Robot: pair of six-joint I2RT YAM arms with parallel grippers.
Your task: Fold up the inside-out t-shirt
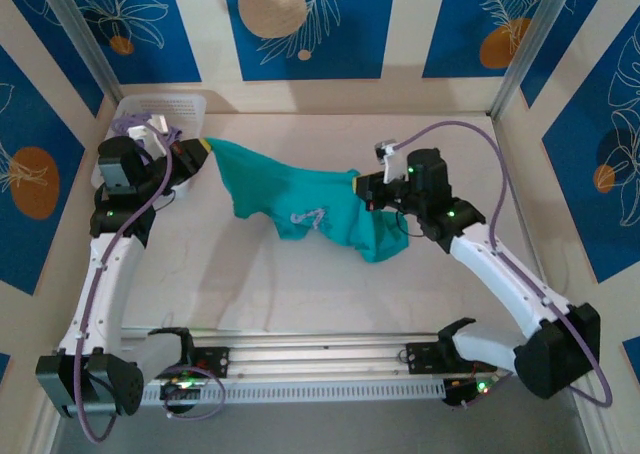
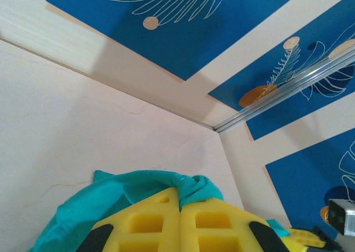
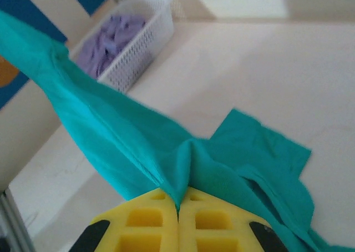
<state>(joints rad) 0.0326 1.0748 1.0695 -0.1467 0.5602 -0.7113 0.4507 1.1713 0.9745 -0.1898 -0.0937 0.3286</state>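
Observation:
The teal-green inside-out t-shirt (image 1: 300,199) hangs stretched between my two grippers above the table, sagging in the middle, with pale markings on its lower edge. My left gripper (image 1: 202,148) is shut on the shirt's left end; its yellow fingers (image 2: 150,224) pinch a bunched fold of teal cloth (image 2: 191,186). At the shirt's right end my right gripper (image 1: 362,186) is shut on the fabric, and its yellow fingers (image 3: 147,227) clamp a ridge of cloth (image 3: 186,169). A loose flap of the shirt (image 3: 260,152) trails down to the table beyond that gripper.
A white perforated basket (image 1: 160,107) holding a pale lavender garment (image 3: 111,41) stands at the back left corner, just behind my left arm. Patterned blue-and-cream walls enclose the table (image 1: 300,284) on three sides. The metal rail (image 1: 310,359) with the arm bases runs along the near edge.

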